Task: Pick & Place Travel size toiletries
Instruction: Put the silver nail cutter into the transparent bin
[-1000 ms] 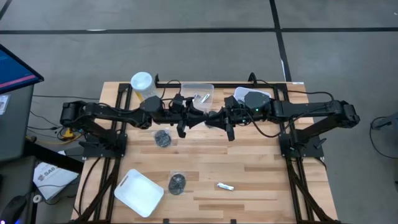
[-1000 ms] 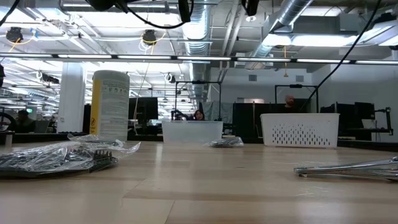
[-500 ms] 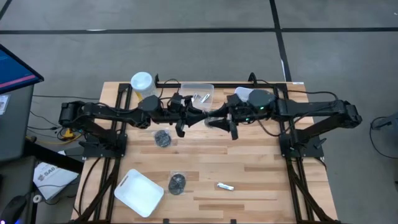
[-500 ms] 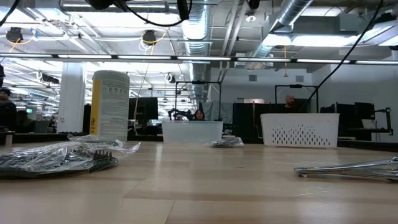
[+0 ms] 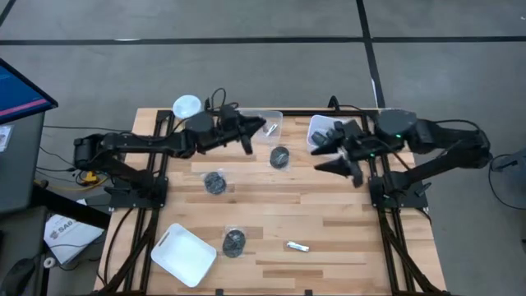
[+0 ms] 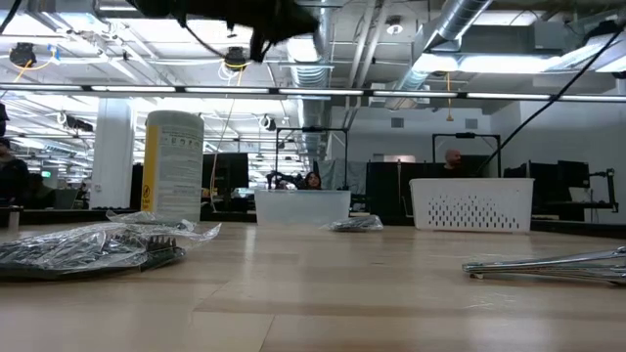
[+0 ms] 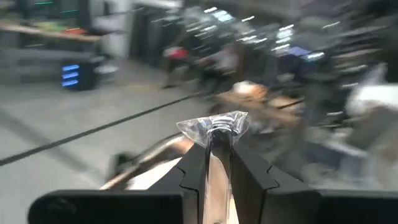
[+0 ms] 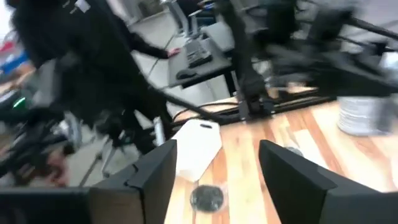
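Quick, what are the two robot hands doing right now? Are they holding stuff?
Left gripper: shut on a piece of clear plastic, up by the clear bin.
Right gripper: open, holding nothing, near the white basket.

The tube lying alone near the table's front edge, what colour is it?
Silvery-white; the tube shows best in the high view, lying flat on the wood.

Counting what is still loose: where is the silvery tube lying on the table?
In the high view, the silvery tube lies alone near the table's front edge, right of the wrapped dark lump and the white tray.
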Action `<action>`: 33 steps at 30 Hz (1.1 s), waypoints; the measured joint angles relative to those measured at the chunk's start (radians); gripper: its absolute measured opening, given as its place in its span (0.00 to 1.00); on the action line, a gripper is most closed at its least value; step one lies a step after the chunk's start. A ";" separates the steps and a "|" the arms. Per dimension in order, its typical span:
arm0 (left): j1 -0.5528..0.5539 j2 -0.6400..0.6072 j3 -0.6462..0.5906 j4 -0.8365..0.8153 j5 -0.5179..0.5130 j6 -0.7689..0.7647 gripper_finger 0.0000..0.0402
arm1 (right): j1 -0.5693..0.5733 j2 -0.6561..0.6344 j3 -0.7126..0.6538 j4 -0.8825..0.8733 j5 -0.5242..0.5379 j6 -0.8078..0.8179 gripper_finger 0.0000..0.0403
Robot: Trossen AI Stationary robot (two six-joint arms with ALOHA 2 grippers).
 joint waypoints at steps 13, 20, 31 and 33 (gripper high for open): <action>0.234 0.162 0.000 -0.095 0.030 -0.056 0.10 | 0.223 -0.165 0.000 -0.030 0.186 -0.122 0.16; 0.279 0.315 0.000 -0.111 0.030 -0.057 0.11 | 0.254 -0.172 0.000 -0.038 0.194 -0.121 0.03; 0.281 0.398 0.000 -0.118 0.031 -0.083 0.20 | 0.254 -0.153 -0.001 -0.053 0.189 -0.078 0.04; 0.281 0.398 0.000 -0.116 0.031 -0.056 0.23 | 0.253 -0.152 -0.001 -0.053 0.190 -0.076 0.06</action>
